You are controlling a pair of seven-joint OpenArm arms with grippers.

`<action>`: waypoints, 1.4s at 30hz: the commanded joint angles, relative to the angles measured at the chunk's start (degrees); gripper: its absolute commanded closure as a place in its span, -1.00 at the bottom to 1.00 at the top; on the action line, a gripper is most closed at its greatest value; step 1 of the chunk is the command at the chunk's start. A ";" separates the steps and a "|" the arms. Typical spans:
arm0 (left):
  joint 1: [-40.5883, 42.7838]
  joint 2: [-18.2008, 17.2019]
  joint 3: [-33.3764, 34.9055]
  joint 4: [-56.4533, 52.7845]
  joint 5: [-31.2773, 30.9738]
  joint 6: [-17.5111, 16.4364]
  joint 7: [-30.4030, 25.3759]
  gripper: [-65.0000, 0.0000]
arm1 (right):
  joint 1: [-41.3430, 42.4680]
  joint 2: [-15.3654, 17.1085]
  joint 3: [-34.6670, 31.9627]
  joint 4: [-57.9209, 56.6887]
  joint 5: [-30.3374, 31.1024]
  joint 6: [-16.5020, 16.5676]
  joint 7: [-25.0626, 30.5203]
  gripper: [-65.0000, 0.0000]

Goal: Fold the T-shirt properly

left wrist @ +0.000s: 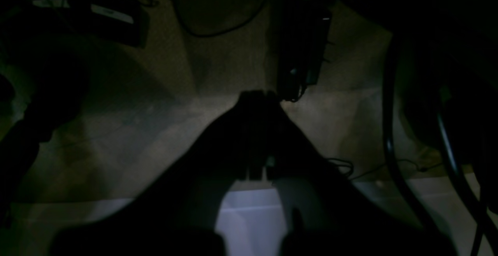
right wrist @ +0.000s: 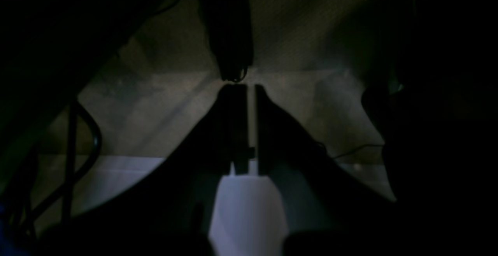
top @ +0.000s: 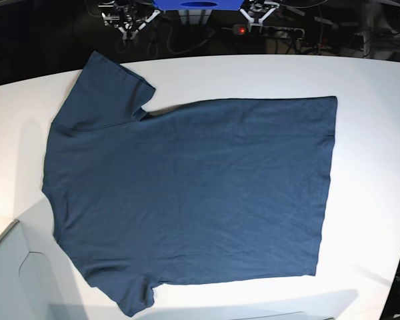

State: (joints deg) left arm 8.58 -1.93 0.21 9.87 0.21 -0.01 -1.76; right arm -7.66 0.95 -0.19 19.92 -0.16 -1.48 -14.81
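Observation:
The T-shirt (top: 193,187) is dark navy and lies spread flat on the white table (top: 373,100). Its sleeves are at the left, one at the far left corner (top: 103,90) and one at the near edge (top: 130,297), and its hem runs down the right side. Both arms show at the top of the base view. The left wrist view is dim: my left gripper (left wrist: 260,94) is shut with nothing in it, out over the table's edge (left wrist: 249,217) above the floor. My right gripper (right wrist: 251,88) is likewise shut and empty, with only a thin slit between its fingers.
Behind the table are a power strip with a red light (top: 253,29), cables and a blue object (top: 197,4). A pale grey box corner (top: 13,280) sits at the near left. Both wrist views show dim carpeted floor with cables (left wrist: 393,139) and dark equipment (right wrist: 229,26).

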 commanded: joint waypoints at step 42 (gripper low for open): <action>24.96 -2.68 -0.52 43.01 -0.60 0.05 5.67 1.00 | -25.70 4.90 -0.12 48.78 0.03 1.34 -9.68 1.00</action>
State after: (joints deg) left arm 32.56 -4.34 -0.25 52.36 -0.34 0.47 4.67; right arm -32.99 5.34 -0.49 68.18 -0.21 -0.45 -25.21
